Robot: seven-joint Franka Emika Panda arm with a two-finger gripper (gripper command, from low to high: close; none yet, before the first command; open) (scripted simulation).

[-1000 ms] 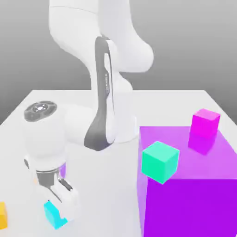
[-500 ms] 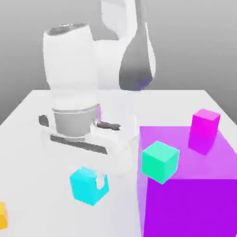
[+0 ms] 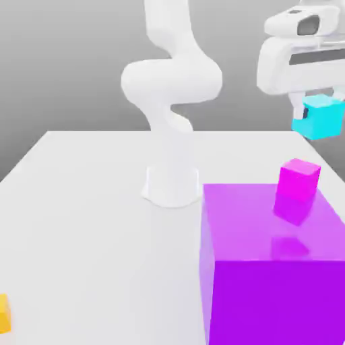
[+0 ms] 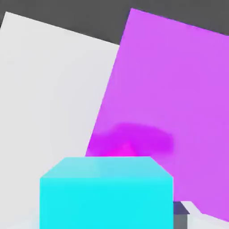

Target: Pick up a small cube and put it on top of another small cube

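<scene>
High at the exterior view's right, my gripper (image 3: 317, 111) is shut on the small cube (image 3: 319, 117), a light cyan one that hangs in the air. It is above and slightly behind the other small cube (image 3: 298, 178), bright magenta, which rests on the big purple block (image 3: 269, 269) near its far right corner. In the hand view the cyan cube (image 4: 106, 193) sits close between the jaws. Just past its far edge a sliver of the magenta cube (image 4: 120, 151) shows on the purple block (image 4: 179, 80).
A small orange cube (image 3: 3, 314) lies at the table's near edge on the exterior view's left. The arm's white base (image 3: 172, 182) stands mid-table, behind the purple block. White table (image 3: 87, 222) spreads to the left of the block.
The arm has swung from low at the table's near left up and across to the high right, carrying the cyan cube with it. The grip has stayed shut.
</scene>
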